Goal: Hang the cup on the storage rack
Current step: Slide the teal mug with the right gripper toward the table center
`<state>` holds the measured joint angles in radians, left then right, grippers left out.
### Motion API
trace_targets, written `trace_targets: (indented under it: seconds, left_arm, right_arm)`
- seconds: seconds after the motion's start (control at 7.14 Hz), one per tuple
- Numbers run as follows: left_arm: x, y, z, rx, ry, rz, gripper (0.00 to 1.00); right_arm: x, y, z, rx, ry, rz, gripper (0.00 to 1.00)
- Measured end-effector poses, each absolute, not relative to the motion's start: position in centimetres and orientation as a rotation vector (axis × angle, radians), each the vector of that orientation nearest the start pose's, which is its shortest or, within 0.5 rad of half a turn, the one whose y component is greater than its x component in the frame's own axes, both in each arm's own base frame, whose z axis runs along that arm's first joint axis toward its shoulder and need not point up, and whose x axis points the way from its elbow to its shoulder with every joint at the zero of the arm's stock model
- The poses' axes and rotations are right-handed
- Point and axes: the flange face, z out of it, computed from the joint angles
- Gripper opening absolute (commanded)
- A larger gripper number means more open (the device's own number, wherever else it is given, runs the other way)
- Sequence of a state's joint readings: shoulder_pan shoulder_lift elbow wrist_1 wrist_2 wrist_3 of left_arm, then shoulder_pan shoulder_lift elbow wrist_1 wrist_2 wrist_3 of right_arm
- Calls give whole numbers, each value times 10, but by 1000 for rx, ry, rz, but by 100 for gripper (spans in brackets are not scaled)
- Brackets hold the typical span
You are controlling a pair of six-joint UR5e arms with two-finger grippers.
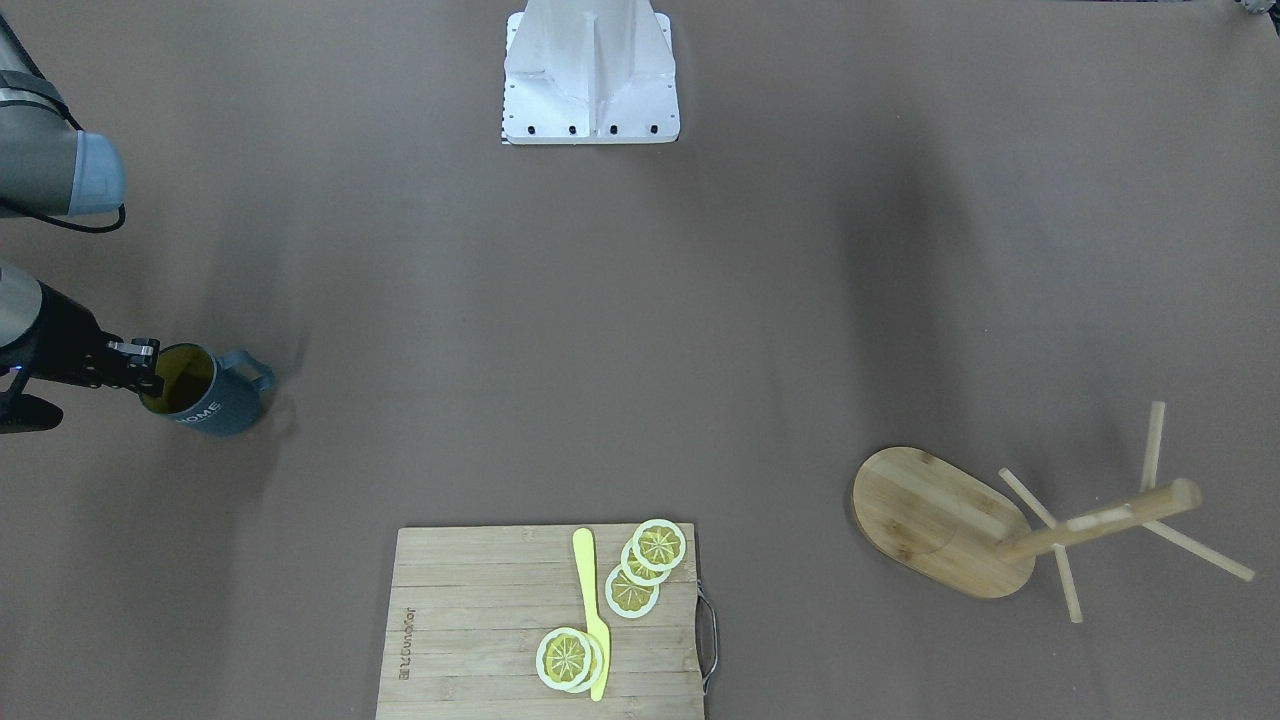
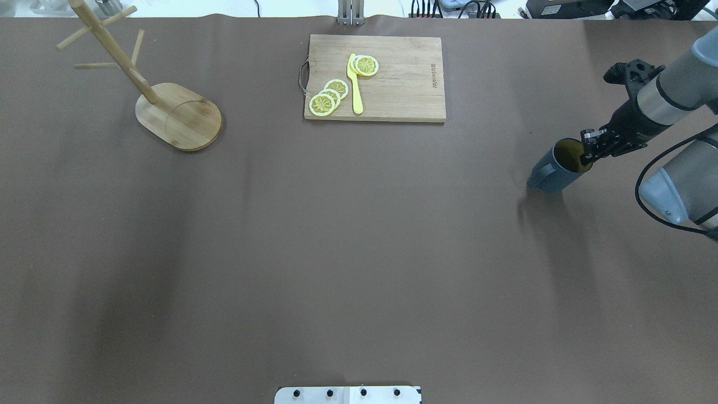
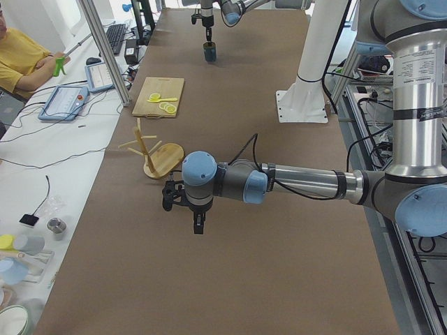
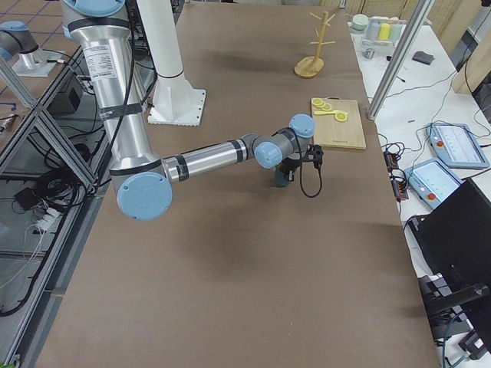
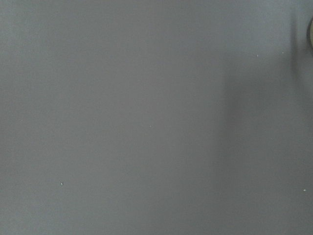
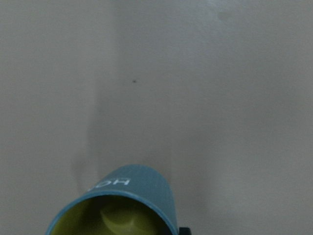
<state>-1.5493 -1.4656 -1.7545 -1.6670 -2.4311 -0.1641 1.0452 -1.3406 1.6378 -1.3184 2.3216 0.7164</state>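
The cup is dark blue-grey with a yellow-olive inside and white "HOME" lettering. It is upright at the table's right side, with its handle turned away from the gripper. My right gripper is shut on its rim, one finger inside. I cannot tell whether the cup touches the table. The right wrist view shows the cup from above. The storage rack, a bamboo mug tree, stands far off at the table's left. My left gripper shows only in the exterior left view; I cannot tell its state.
A slatted cutting board with lemon slices and a yellow knife lies at the far middle. The robot's white base plate is at the near middle edge. An operator sits beside the table.
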Motion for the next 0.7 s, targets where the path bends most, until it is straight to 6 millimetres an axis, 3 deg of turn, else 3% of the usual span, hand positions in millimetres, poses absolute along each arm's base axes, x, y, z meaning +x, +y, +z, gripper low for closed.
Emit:
trace_targets:
  seconds: [0.14,0.42,0.7]
  left_arm:
    - [-48,-457,601,83,870,-59,99]
    - [-48,-458,602,82,870,-58,99]
    - [-47,-462,600,86,870,-55,99]
  right_arm:
    - [-259,-547,438,16,-921,-36,0]
    - [-336,-536,358,33,-955,-25,0]
    - [-408,-512,286,74,-986,-41,0]
